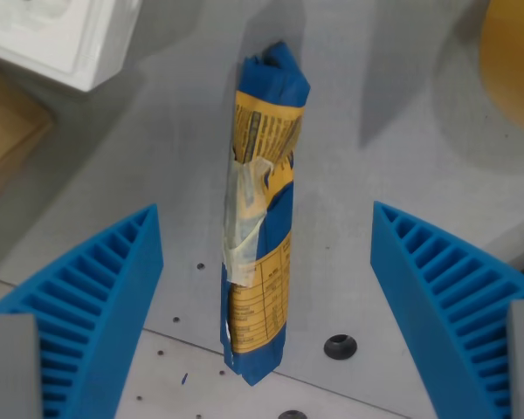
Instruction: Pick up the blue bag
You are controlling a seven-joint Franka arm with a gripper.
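Gripper (266,253) spread wide, released; blue bag (260,218) lies between (clear table (367,105) gaps both sides).

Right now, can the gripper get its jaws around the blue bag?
Probably yes. The gripper is open, with the blue bag lying between its jaws and clear gaps on both sides. Nothing visible blocks the way.

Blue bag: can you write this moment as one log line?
gripper: open | blue bag: on table, between fingers, untouched | step: close, lift
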